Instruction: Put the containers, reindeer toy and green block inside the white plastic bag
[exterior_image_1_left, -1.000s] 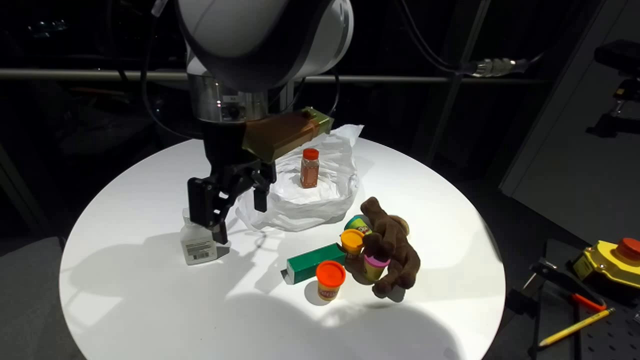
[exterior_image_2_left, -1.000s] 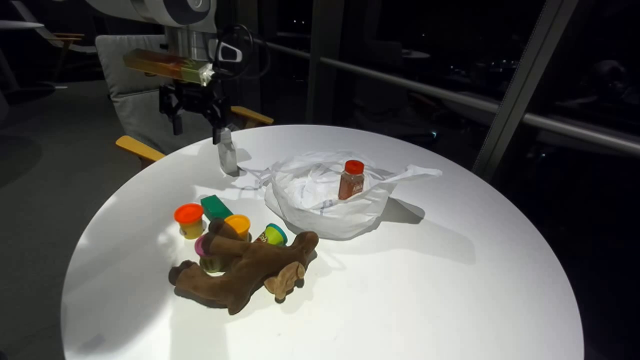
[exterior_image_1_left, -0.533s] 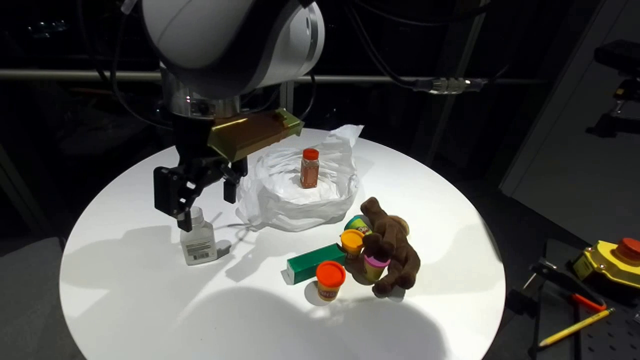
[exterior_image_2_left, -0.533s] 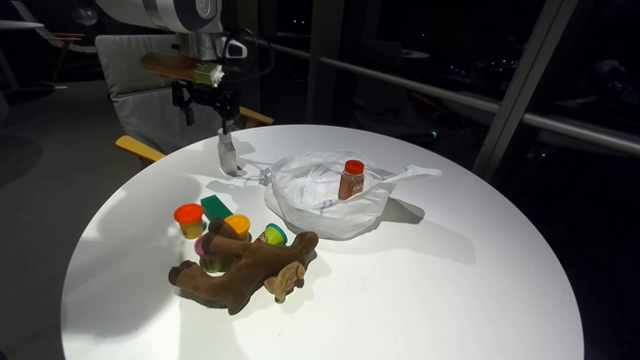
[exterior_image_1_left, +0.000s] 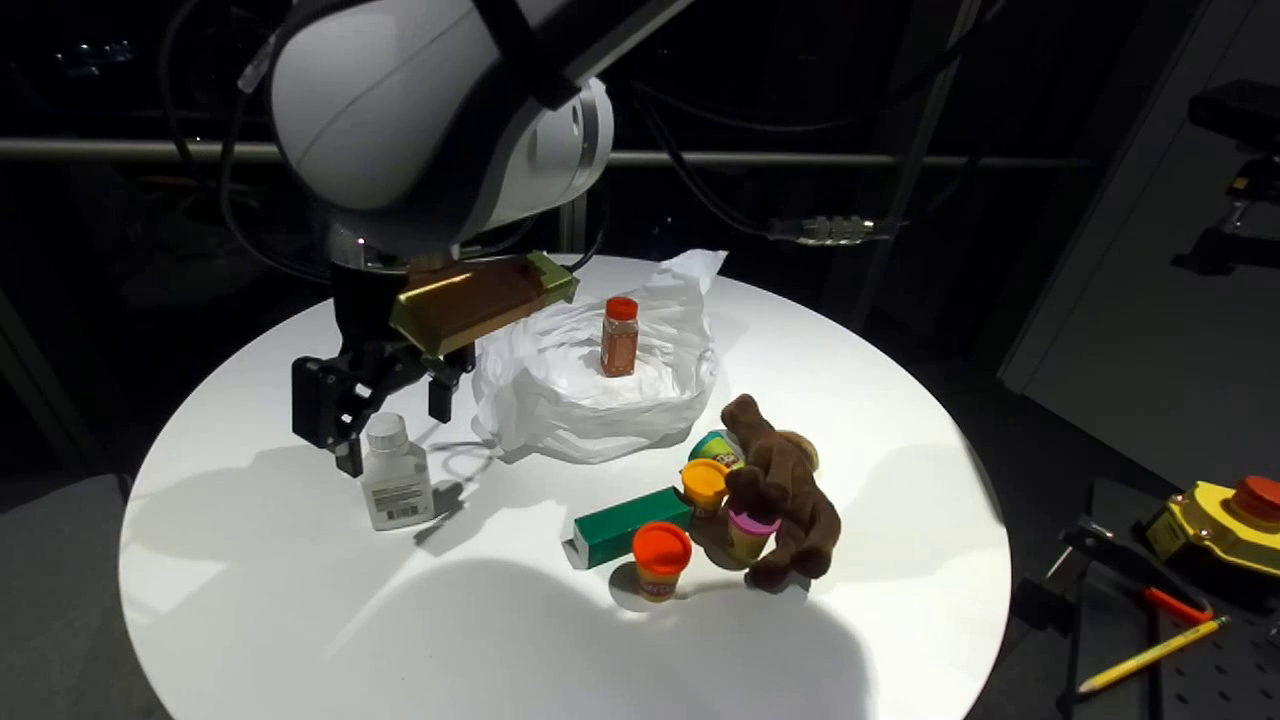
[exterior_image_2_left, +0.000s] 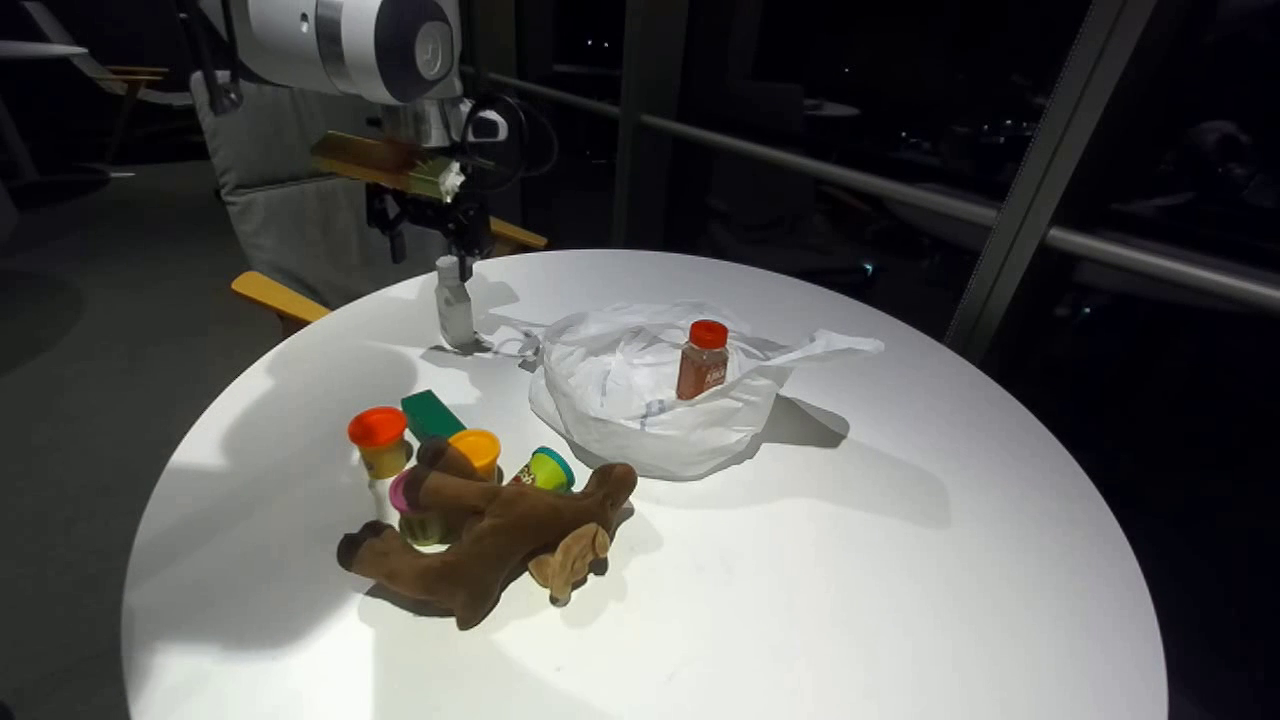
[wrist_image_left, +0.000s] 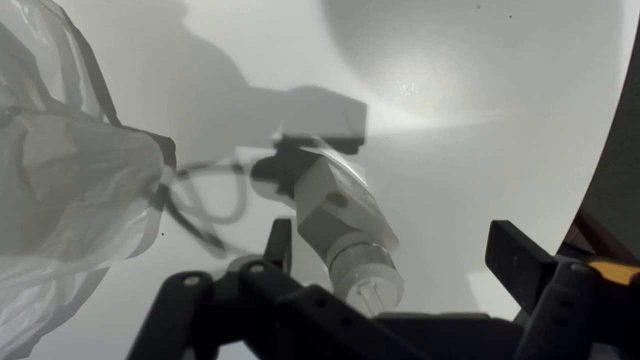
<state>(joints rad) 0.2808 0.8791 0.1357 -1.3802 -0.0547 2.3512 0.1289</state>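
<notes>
gripper (wrist_image_left: 390, 239), jaws wide and holding nothing, sinks closer to the white-capped bottle (exterior_image_1_left: 397, 488) standing on the table (exterior_image_1_left: 260, 600) near the plastic bag (exterior_image_1_left: 600, 428); the red-capped bottle (exterior_image_1_left: 619, 342) is already inside, so i'd guess this one gets gripped next.

The block (exterior_image_1_left: 632, 524) is green, the reindeer (exterior_image_1_left: 797, 490) brown, the bag (exterior_image_2_left: 650, 446) white.

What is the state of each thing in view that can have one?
Tool: open, holding nothing
White-capped bottle: closed, upright
White plastic bag: mouth open, crumpled
Red-capped bottle: closed, upright in bag
Red-lidded pot: closed, upright
Yellow-lidded pot: closed, upright
Pink-lidded pot: closed, partly hidden
Teal-lidded pot: closed, tilted
Green block: lying flat
Reindeer toy: lying down
Red stop button: state unclear
</notes>
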